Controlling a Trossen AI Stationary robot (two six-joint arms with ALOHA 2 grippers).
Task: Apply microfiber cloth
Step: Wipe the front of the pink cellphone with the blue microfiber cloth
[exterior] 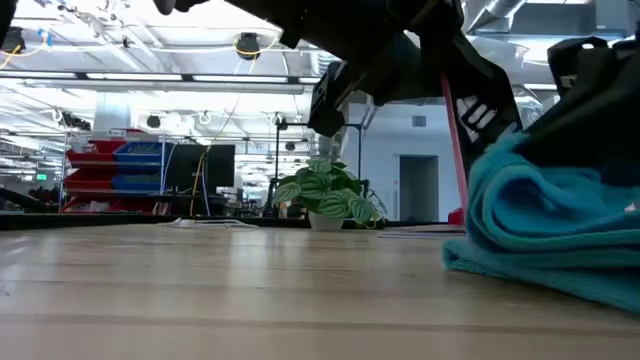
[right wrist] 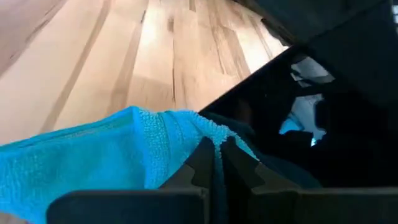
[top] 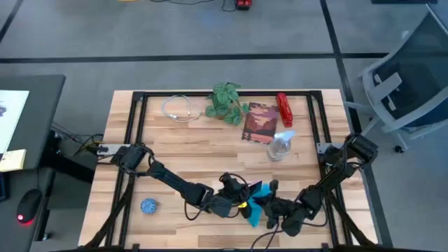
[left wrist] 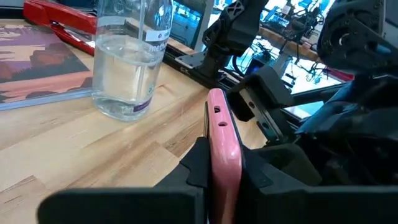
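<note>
The surface (top: 175, 150) is a light wooden top framed by black rails. Along its far side lie a coiled white cable (top: 179, 109), a small potted plant (top: 225, 102), a picture book (top: 260, 122) and a red tool (top: 284, 110); a clear water bottle (top: 279, 146) stands just in front of the book. A small blue patterned ball (top: 148, 206) sits near the front left corner.

The left pincer (left wrist: 217, 163) is at the front centre of the surface, clamped on a pink-edged phone (left wrist: 222, 140) held on edge. The right pincer (right wrist: 217, 158) is just beside it, its fingers closed narrowly on a fold of the microfiber cloth (right wrist: 106, 155). The cloth sits at front centre between the two pincers; in the low view its bunched lower part (exterior: 545, 225) touches the wood.

Beyond the surface, the high view shows grey floor, a dark desk (top: 28, 140) to the left with a computer mouse (top: 28, 206), and an office chair (top: 406, 91) to the right. The low view shows a hall with ceiling lights, red and blue storage bins (exterior: 110, 160) and a door (exterior: 417, 187).
</note>
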